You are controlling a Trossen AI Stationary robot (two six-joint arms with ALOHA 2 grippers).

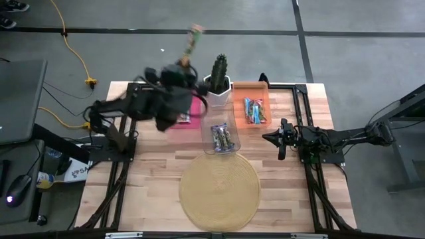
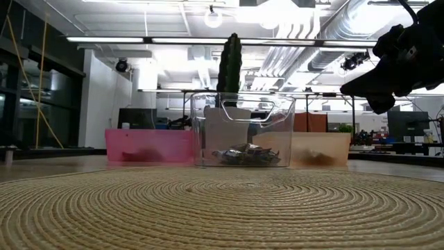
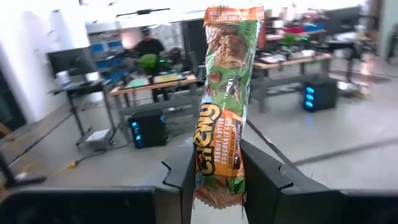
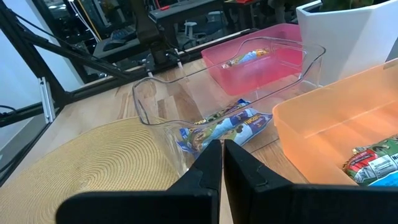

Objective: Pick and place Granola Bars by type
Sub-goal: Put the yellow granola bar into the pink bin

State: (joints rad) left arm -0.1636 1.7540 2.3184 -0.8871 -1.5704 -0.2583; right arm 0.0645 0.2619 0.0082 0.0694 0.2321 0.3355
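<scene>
Left gripper (image 3: 214, 186) is clamping a green-orange granola bar (image 3: 225, 99) upright above the pink bin (image 1: 189, 113) — right gripper (image 4: 222, 163) is held shut above the bench (image 1: 159, 179).

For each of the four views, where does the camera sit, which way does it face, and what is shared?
High: overhead, straight down; both arms, left tool lifting a green-orange wrapped granola bar.
Low: table height, level across round woven mat to clear plastic bin; one arm upper right.
Left wrist: looks into room; own fingers gripping bar.
Right wrist: own shut tool facing clear bin.
Shared: clear bin, both.
</scene>
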